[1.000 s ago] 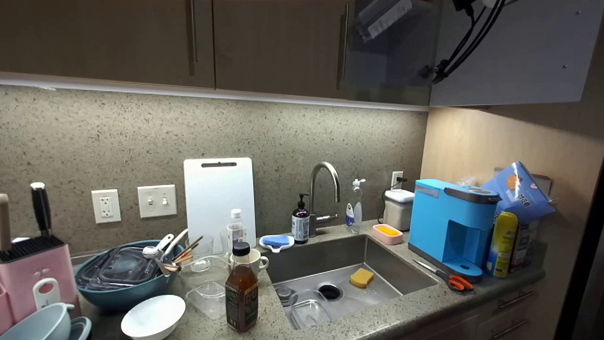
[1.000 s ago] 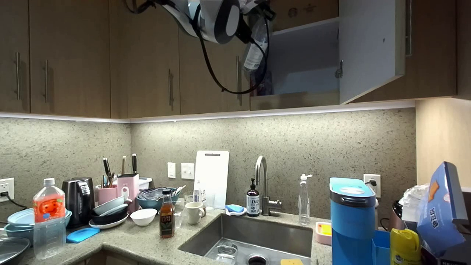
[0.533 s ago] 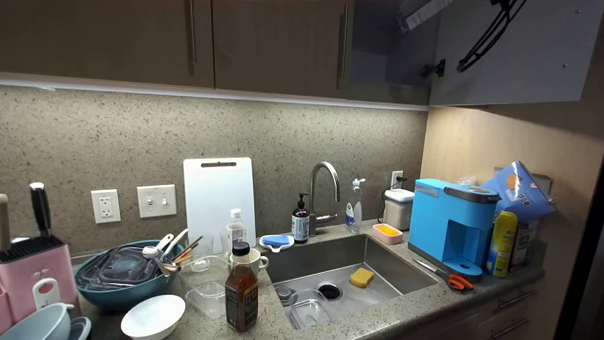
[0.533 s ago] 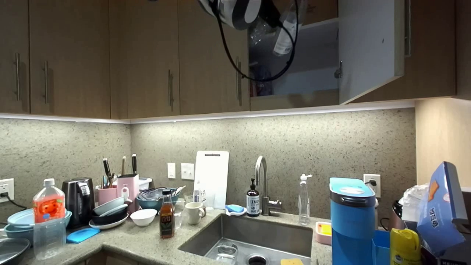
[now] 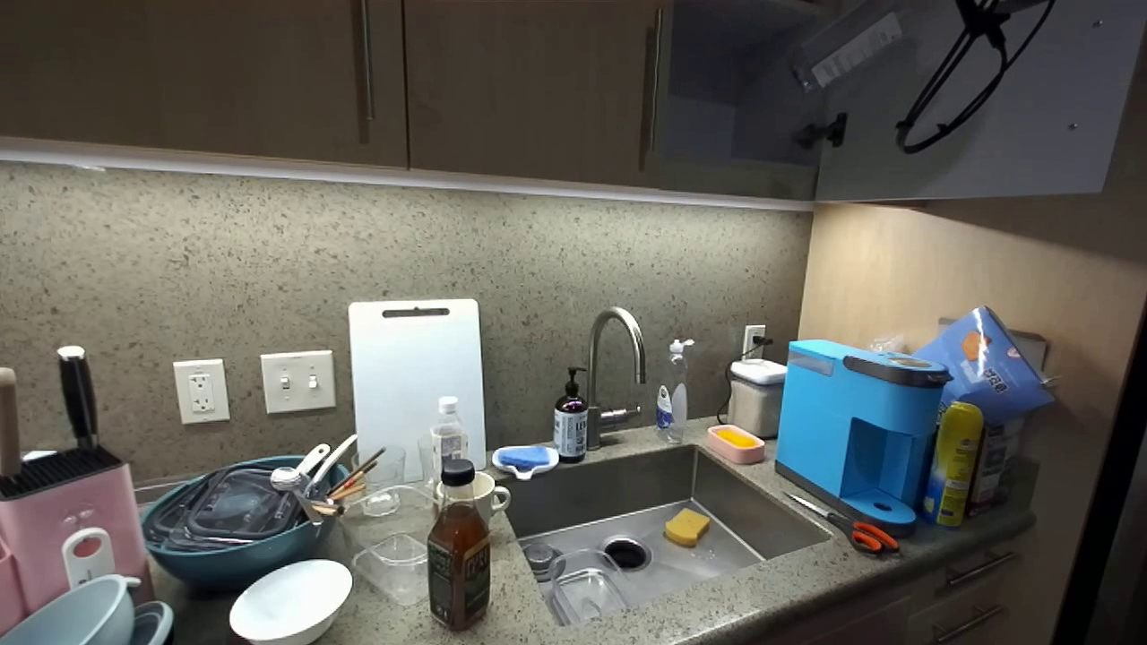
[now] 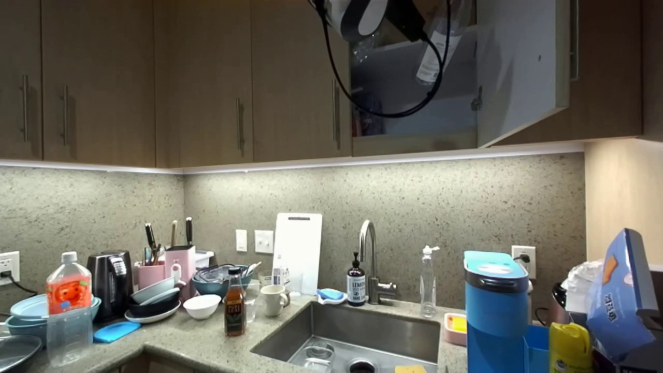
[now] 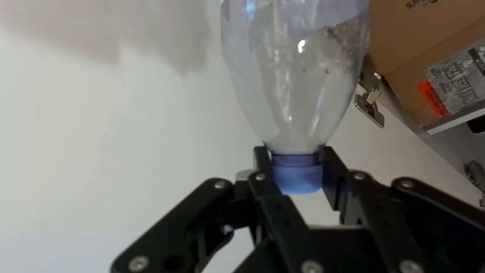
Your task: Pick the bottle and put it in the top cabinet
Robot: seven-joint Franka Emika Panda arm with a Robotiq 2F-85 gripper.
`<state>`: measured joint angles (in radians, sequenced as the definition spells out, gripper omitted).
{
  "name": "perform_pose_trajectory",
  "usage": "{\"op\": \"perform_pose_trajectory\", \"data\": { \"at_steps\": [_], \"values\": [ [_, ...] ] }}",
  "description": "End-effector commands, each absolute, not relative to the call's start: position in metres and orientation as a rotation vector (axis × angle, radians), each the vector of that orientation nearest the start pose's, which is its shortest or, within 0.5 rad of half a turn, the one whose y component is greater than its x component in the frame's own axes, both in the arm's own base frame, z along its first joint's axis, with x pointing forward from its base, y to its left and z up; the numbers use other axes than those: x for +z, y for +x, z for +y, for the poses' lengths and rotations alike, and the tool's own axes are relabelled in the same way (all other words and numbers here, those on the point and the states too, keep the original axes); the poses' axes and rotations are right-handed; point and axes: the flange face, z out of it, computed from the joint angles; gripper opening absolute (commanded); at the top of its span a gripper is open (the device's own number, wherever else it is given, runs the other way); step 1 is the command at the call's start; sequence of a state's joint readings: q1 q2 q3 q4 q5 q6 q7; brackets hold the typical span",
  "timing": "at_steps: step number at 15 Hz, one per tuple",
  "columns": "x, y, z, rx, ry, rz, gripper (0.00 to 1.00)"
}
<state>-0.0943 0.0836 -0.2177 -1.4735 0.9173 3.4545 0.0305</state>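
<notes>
The bottle (image 6: 435,59), clear plastic with a white label and a pale blue cap, hangs tilted, cap end up, before the cabinet opening and near its door. It also shows in the wrist view (image 7: 295,83) and in an exterior view (image 5: 847,49). My gripper (image 7: 295,163) is shut on its cap and neck; its fingers are beyond the top edge in both exterior views. The top cabinet (image 6: 414,142) stands open, with its pale grey door (image 6: 523,67) swung to the right. I cannot tell whether any of the bottle is inside.
A shelf (image 6: 399,49) splits the cabinet, with a cardboard box (image 7: 420,49) on it and dark packets (image 6: 369,116) below. A black cable (image 6: 393,114) loops beside the bottle. The sink (image 5: 627,484), amber-brown bottle (image 5: 459,555) and blue machine (image 5: 860,430) are below.
My gripper and the bottle have moved right in both exterior views, from the cabinet's left side toward its door. The bottle stayed at nearly the same height over the last second.
</notes>
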Motion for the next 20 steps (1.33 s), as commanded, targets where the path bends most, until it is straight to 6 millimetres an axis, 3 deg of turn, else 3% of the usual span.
{"op": "perform_pose_trajectory", "data": {
  "at_steps": [1, 9, 16, 20],
  "values": [
    [0.802, 0.511, -0.253, -2.176, -1.318, 1.247, 0.11],
    [0.78, 0.503, -0.275, -2.177, -1.361, 1.32, 0.11],
    [0.751, 0.5, -0.286, -2.072, -1.495, 1.344, 0.11],
    [0.754, 0.505, -0.286, -2.054, -1.512, 1.326, 0.11]
  ]
}}
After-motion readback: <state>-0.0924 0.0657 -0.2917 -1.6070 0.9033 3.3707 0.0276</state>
